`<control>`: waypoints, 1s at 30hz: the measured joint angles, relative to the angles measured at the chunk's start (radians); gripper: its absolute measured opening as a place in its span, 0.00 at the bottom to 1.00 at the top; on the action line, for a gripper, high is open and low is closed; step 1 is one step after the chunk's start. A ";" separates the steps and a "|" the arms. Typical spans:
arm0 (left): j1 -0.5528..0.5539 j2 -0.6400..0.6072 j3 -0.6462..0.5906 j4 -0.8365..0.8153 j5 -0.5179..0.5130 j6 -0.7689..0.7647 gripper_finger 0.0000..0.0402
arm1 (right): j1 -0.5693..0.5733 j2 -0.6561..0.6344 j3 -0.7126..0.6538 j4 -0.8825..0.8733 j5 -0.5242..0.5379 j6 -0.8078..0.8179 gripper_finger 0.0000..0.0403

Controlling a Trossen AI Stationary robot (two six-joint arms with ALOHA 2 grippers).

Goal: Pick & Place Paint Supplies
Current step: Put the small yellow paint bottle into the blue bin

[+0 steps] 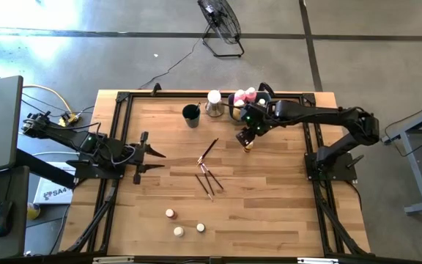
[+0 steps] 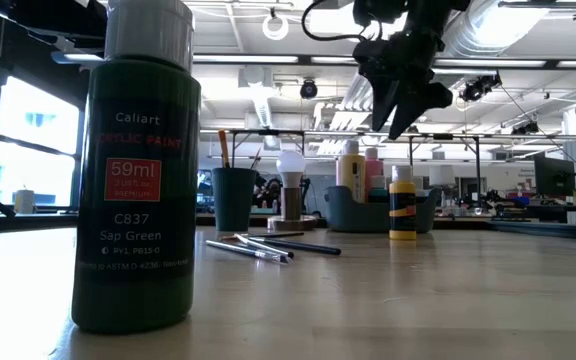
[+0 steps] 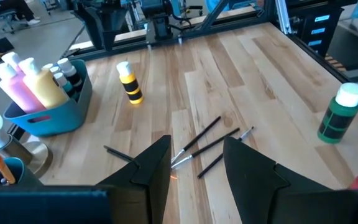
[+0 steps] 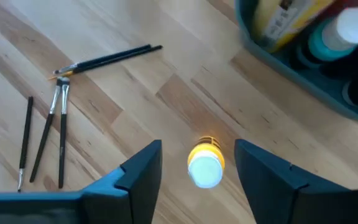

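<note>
While my right gripper (image 4: 197,171) hangs above the table with its fingers apart, the yellow paint bottle (image 4: 205,163) stands upright below them, untouched on either side, just beside the grey-blue bin (image 4: 278,62). Dark-handled brushes (image 1: 208,174) lie mid-table. My left gripper (image 3: 194,168) waits at the left, fingers apart, holding nothing.

Right tool (image 4: 197,165) open; left tool (image 3: 194,168) parted.
</note>
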 joint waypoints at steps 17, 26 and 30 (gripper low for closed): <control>0.000 0.000 0.000 0.000 0.001 -0.002 0.36 | -0.003 0.089 0.000 -0.029 -0.008 -0.027 0.47; 0.000 0.000 0.000 -0.003 0.003 -0.002 0.36 | 0.000 0.123 -0.007 -0.067 -0.024 -0.023 0.47; 0.000 0.000 0.000 -0.002 0.003 -0.002 0.36 | 0.006 0.128 -0.034 -0.051 -0.037 -0.020 0.47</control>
